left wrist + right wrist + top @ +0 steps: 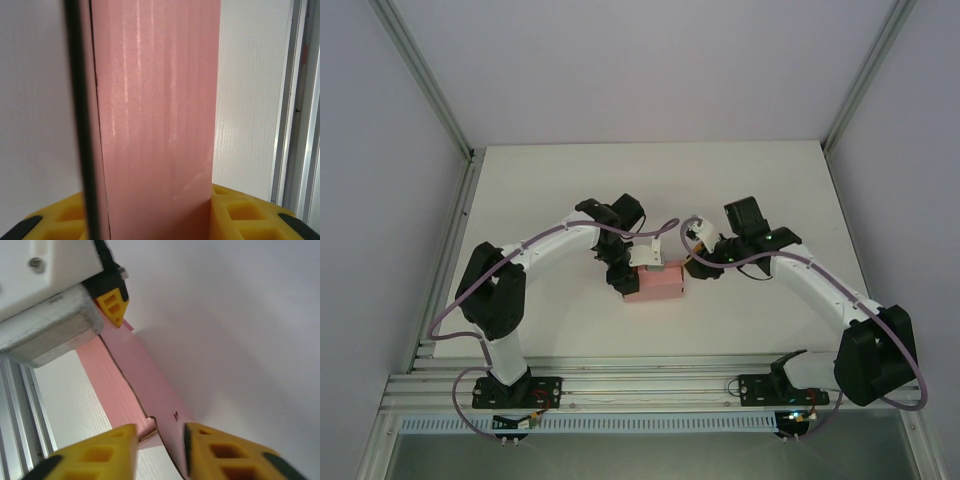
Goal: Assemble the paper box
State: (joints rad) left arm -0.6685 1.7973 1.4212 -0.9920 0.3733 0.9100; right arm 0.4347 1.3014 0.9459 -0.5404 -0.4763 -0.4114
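The paper box (pixel 655 284) lies mid-table (pixel 550 180); the left gripper (pixel 619 276) clamps its body near the left end; the right gripper (pixel 697 266) stands narrow astride the right-end flap (pixel 150 385), a gap showing; best pinch squarely beside the crease while the left steadies.

1. The left arm (pixel 550 245) and right arm (pixel 820 285) had white tubular links joined by bulky black housings.
2. A mauve cable (pixel 445 320) ran along each arm and looped near its foot.
3. Each arm stood on a black base plate (pixel 517 392).
4. The right gripper (pixel 160 432) had yellow fingers (pixel 95 455) moulded with recessed pockets, with dark patches at the outer corners.
5. The left gripper (pixel 150 220) had the same yellow, pocketed fingers (pixel 245 215).
6. A round screw (pixel 36 262) sat in a white housing.
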